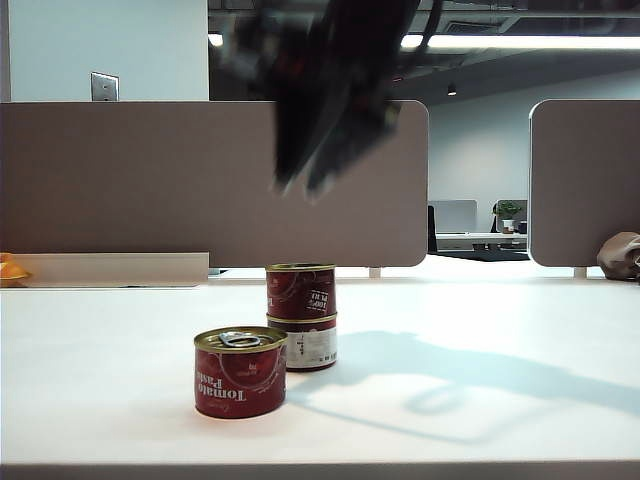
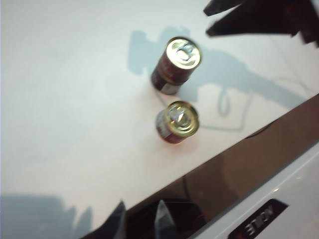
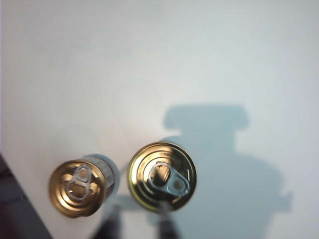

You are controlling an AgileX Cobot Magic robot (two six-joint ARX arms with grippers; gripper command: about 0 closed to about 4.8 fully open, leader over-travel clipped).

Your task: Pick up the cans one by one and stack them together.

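Two dark red cans stand stacked mid-table, the upper one [image 1: 301, 290] on the lower one [image 1: 305, 343]. A third can [image 1: 240, 372] stands alone, in front of the stack and slightly left. My right gripper [image 1: 303, 183], blurred, hangs high above the stack. In its wrist view it [image 3: 139, 226] is open and empty, with the stack's gold lid [image 3: 162, 177] and the single can [image 3: 77, 188] below. My left gripper [image 2: 141, 221] is slightly open and holds nothing. It hovers at the front by the table's near edge, well away from the stack [image 2: 178, 62] and the single can [image 2: 178, 121].
Grey partition panels [image 1: 130, 180] close off the far side of the white table [image 1: 480, 330]. An orange object [image 1: 10, 270] sits at the far left edge and a brown lump [image 1: 620, 255] at the far right. The right arm [image 2: 259, 17] shows dark in the left wrist view.
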